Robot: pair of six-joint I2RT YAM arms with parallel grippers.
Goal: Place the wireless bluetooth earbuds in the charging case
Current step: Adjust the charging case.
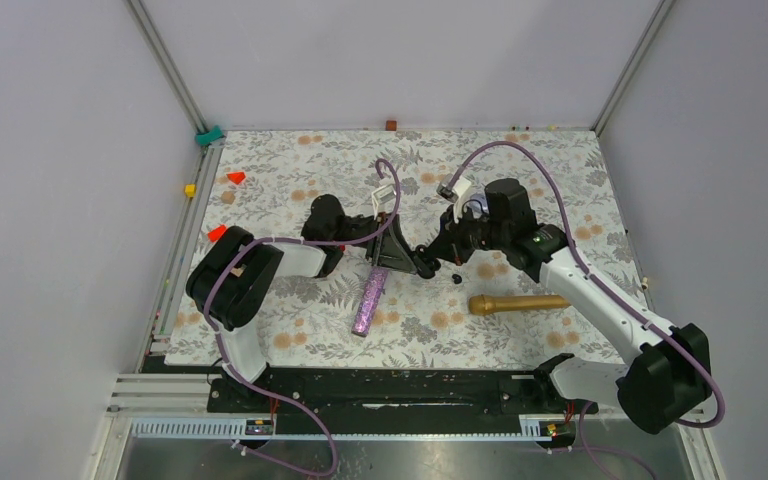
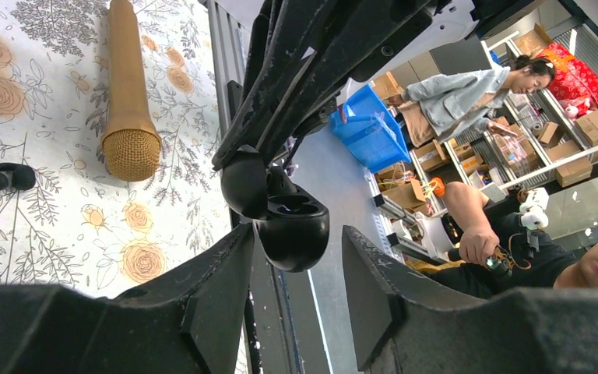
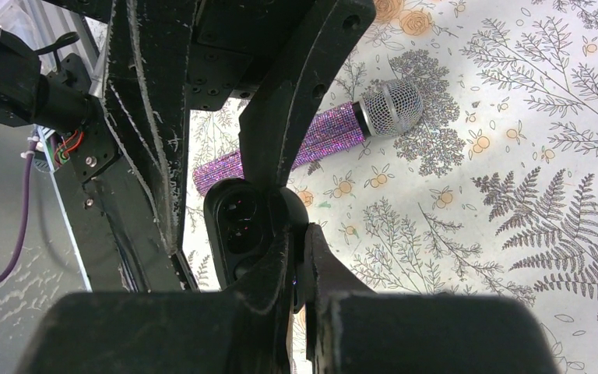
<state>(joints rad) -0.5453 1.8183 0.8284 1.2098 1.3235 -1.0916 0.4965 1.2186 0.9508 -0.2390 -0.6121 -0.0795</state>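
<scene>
The two wireless bluetooth earbuds (image 2: pixel 4 177) lie on the counter (image 1: pixel 560 180), on its flowered cloth. They touch each other and are outside the charging case (image 3: pixel 237 222). They are near the head of the gold microphone (image 2: pixel 128 93), but apart from it.

The charging case is above the counter, at the place where both arms meet. It is open, and the right wrist view shows its two dark wells, both without a bud. The right tool (image 3: pixel 299 241) is closed tightly on the case. The jaws pinch a thin part at its edge, on the lid side as far as I can see.

The left tool (image 2: pixel 296 238) is at a middle width, with one finger at each side of the round body of the case. In the left wrist view one finger is very close to the body, and the other finger shows a clear gap. So this tool does not hold the case.

The purple glitter microphone (image 3: pixel 311 144) lies on the cloth under the two tools. Its silver head points away from the arm bases.
</scene>
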